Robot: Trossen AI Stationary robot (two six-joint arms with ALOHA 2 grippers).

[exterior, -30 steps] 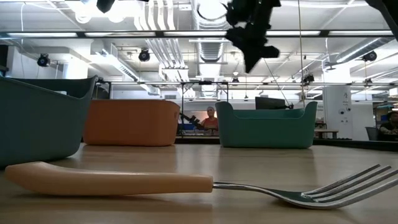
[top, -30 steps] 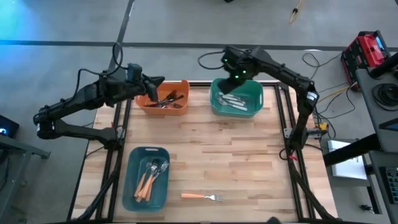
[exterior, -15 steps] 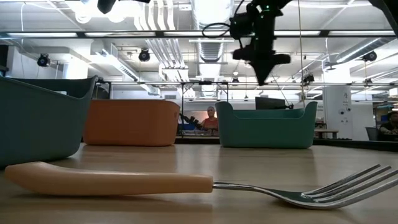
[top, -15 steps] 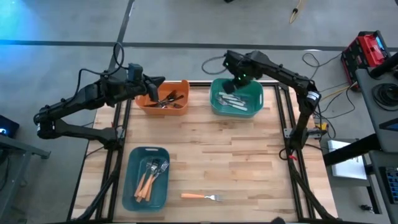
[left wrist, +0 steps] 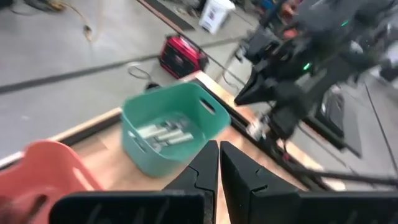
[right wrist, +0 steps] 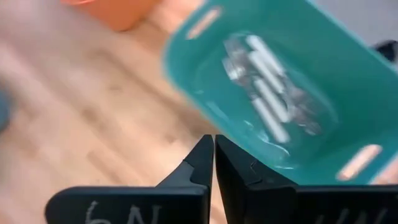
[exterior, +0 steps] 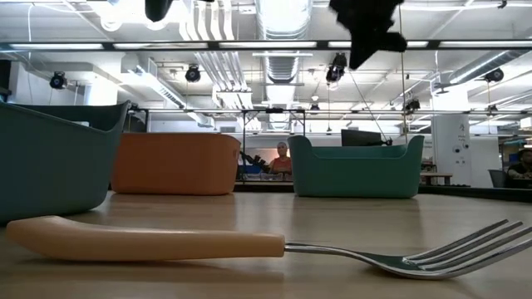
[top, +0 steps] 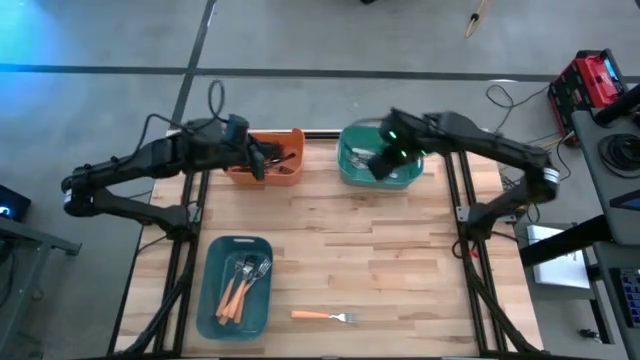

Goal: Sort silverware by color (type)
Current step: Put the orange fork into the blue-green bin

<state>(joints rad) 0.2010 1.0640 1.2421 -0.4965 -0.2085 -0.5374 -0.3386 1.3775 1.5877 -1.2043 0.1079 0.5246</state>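
Observation:
My left gripper (top: pixel 262 166) hangs shut and empty over the orange bin (top: pixel 290 150) at the far left and hides most of its contents. My right gripper (top: pixel 372 166) hangs shut and empty over the near part of the teal bin (top: pixel 410 160). That bin holds white-handled silverware (right wrist: pixel 267 93), seen also in the left wrist view (left wrist: pixel 165 132). A blue bin (top: pixel 215 300) near the front left holds several orange-handled forks (top: pixel 240 285). One orange-handled fork (top: pixel 325 317) lies flat on the table near the front edge, its prongs toward the right (exterior: pixel 449 249).
The three bins stand on a wooden table (top: pixel 380 250), two along the far edge and one at the near left, with bare wood between them. In the low view my right gripper (exterior: pixel 370 33) shows high above the bins. A person (exterior: pixel 280 158) sits far behind the table.
My right gripper has swung from the teal bin's far side toward the near edge, staying shut high over the bin. My left gripper has shifted a little toward the near edge, over the orange bin. The silverware has kept still.

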